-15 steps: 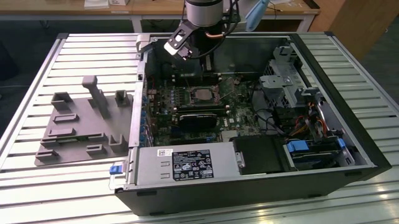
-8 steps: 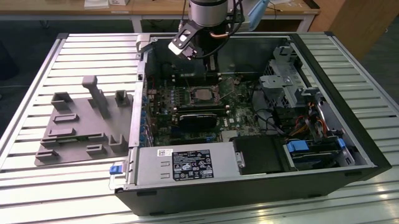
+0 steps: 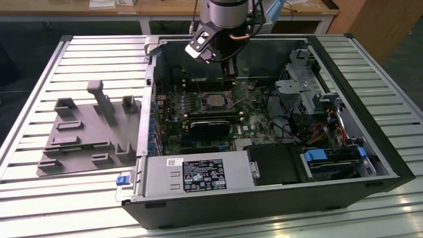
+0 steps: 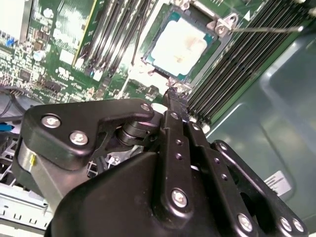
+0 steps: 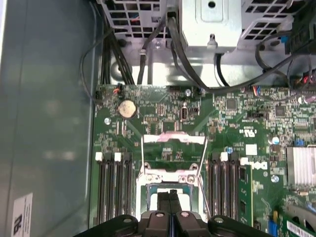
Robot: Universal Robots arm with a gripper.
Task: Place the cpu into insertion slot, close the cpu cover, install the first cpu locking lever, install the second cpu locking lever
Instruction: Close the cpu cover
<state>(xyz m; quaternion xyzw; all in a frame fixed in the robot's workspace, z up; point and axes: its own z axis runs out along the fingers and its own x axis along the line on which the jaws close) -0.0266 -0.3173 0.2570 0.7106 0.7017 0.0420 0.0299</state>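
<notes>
The gripper [image 5: 170, 196] is hanging in the upper middle of the exterior view and reaching down into the open case [image 3: 264, 203]. Its fingers [image 5: 163, 200] are pressed together and gripping nothing. The tips are hovering over the edge of the slot [image 5: 170, 177], just beside the cpu [image 4: 180, 42]; whether they are touching anything I cannot tell. The cpu is lying flat in the slot, at mid-board in the exterior view, so placing looks done.

The cover [image 5: 173, 139] is standing tilted up on the slot's side toward the drive cage [image 3: 297, 84], and the levers [image 5: 142, 159] are sticking up unlatched. Closing the cover looks to be the step in hand. It is calling for a push on the frame's free edge without dragging across the chip.

Memory slots [image 5: 113, 187] are crowding the slot on two sides. A black card [image 3: 208, 126] is sitting just below it in the exterior view, and cables [image 3: 286, 124] are trailing further toward that view's right.
</notes>
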